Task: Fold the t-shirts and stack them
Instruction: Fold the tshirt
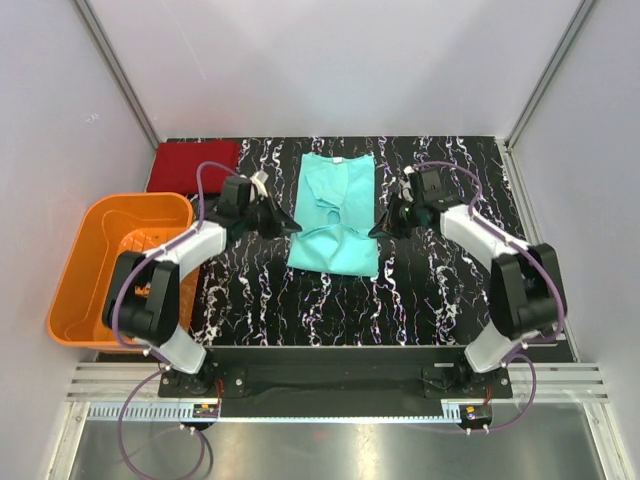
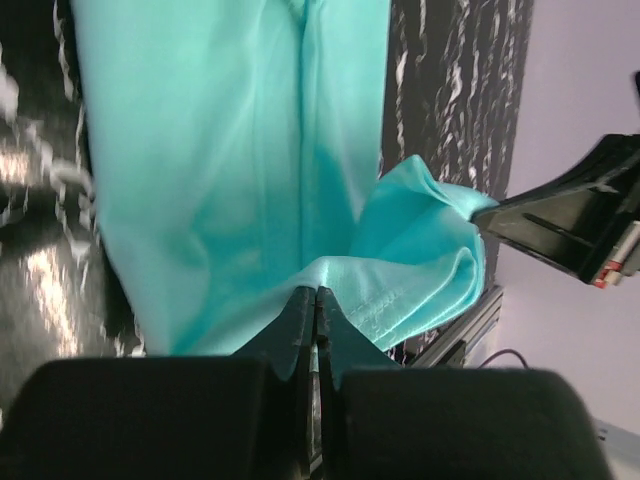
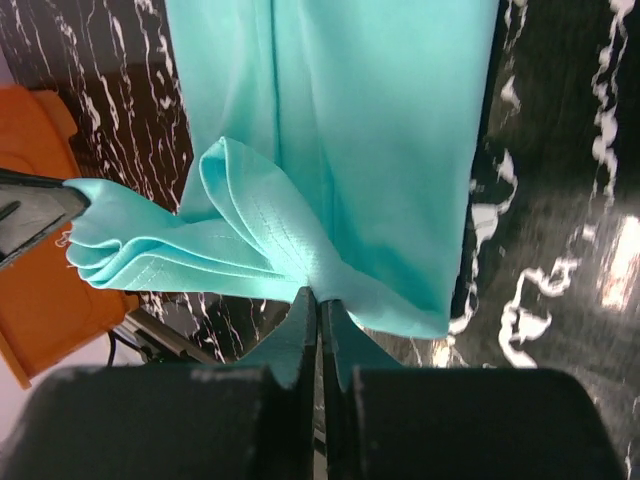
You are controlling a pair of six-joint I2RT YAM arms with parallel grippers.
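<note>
One teal t-shirt (image 1: 335,215), centre of frame on the worktop (image 1: 300,300); left claw (image 1: 291,225) clamped on its left edge; right claw (image 1: 377,229) clamped on its right edge; red t-shirt (image 1: 195,165), upper left.

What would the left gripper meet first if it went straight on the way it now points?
The teal-green shirt: the left gripper is shut on its edge, so it would likely bunch the cloth. Beyond, the right gripper faces it across the shirt; how steeply it tilts down is unclear.
</note>
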